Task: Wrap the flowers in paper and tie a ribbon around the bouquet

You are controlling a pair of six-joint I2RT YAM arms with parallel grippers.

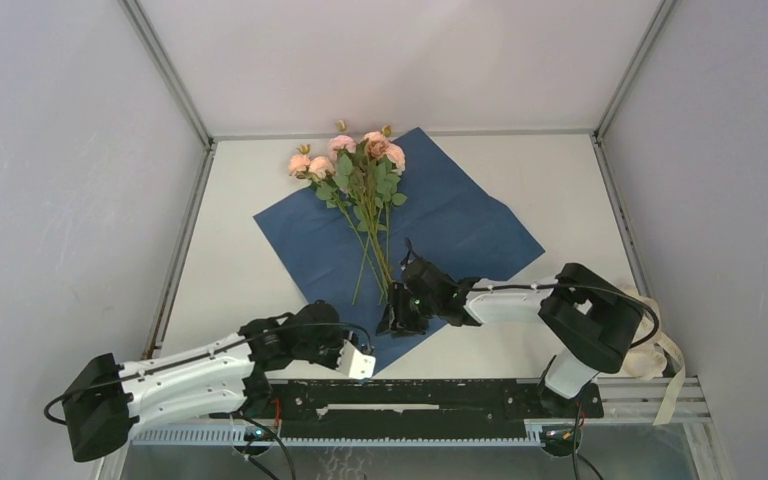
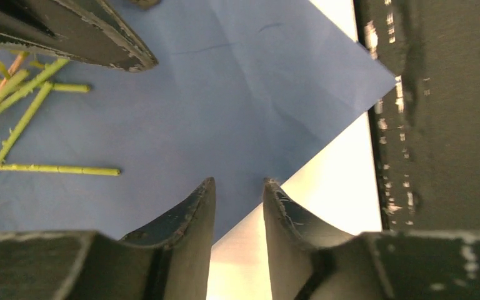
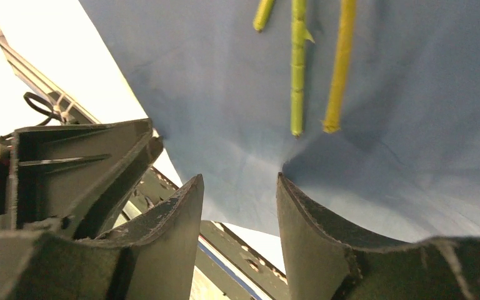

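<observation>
Left claw (image 2: 237, 187): narrow gap, gripping nothing; the dark navy square paper sheet (image 2: 225, 94) has its edge between the tips.
Right claw (image 3: 240, 181): part-open, empty; pink roses on long green stems (image 3: 298, 75) just ahead.
Progress: you've got no wrapping or tying done yet.

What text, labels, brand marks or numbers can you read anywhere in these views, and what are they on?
None can be read in any view.
The paper: plain blue, no print.
The flowers: no tag or label.
The left arm and right arm: no marking that I can make out.
The black bar in the left wrist view: pale flecks that look like scuffs, not letters.
</observation>
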